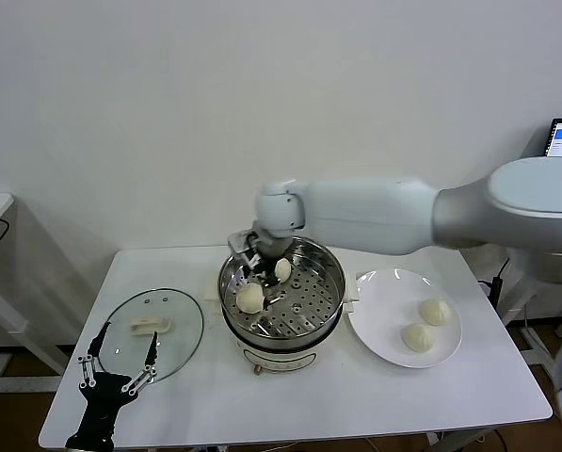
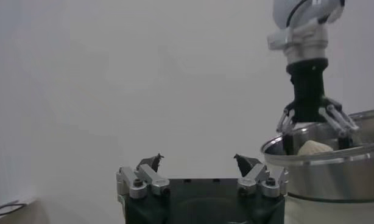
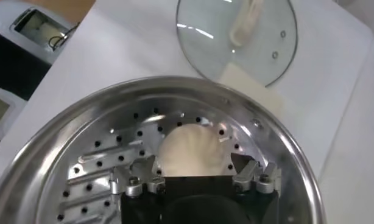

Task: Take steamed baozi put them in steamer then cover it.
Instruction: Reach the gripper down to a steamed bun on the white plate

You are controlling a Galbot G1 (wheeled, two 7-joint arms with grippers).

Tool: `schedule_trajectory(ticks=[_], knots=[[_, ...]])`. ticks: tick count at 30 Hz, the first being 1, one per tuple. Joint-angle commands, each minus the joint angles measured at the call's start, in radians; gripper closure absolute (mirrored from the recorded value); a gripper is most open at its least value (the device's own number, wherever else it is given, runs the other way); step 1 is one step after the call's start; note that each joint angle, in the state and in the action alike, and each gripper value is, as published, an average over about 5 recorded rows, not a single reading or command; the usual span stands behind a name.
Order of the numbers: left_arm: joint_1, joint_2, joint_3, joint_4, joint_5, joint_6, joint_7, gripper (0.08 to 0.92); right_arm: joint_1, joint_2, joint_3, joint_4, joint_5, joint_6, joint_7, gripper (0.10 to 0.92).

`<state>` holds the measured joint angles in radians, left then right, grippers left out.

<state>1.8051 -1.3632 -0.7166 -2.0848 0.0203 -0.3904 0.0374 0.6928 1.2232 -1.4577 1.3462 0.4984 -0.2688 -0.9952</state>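
Both grippers' jaws wide apart

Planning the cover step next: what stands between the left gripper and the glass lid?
Nothing visible does. The left gripper hangs open at the near edge of the glass lid, which lies flat on the table beside the steamer, its bar handle uncovered.

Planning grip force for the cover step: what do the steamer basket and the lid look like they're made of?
Steamer: looks like polished stainless steel, mirror-bright and reflective, with a perforated floor, on a cream base that is probably plastic. Cover: clear pane, likely glass, since the table shows through and it carries glare streaks; thin metal-looking rim; cream bar handle, probably plastic. It lies flat on the table, the open left gripper over its near edge.
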Motion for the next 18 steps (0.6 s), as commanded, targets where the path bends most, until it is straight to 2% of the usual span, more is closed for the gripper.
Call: schedule_trajectory(ticks=[1,5,9,18], knots=[[-0.006,0.008,0.01,-0.001,0.002,0.007,-0.001,0.177,0.087,-0.426,0.05,0.092,-0.161,0.139,-0.204,0.203],[-0.008,0.009,0.018,-0.001,0.004,0.009,-0.001,0.177,0.036,-0.564,0.042,0.004,-0.226,0.224,-0.227,0.203],[-0.008,0.008,0.024,0.002,0.005,0.009,-0.003,0.177,-0.054,-0.634,0.029,-0.067,-0.281,0.271,-0.201,0.203],[0.0,0.008,0.012,0.003,0.006,0.006,-0.003,0.177,-0.252,-0.667,0.034,-0.108,-0.333,0.303,-0.142,0.203]])
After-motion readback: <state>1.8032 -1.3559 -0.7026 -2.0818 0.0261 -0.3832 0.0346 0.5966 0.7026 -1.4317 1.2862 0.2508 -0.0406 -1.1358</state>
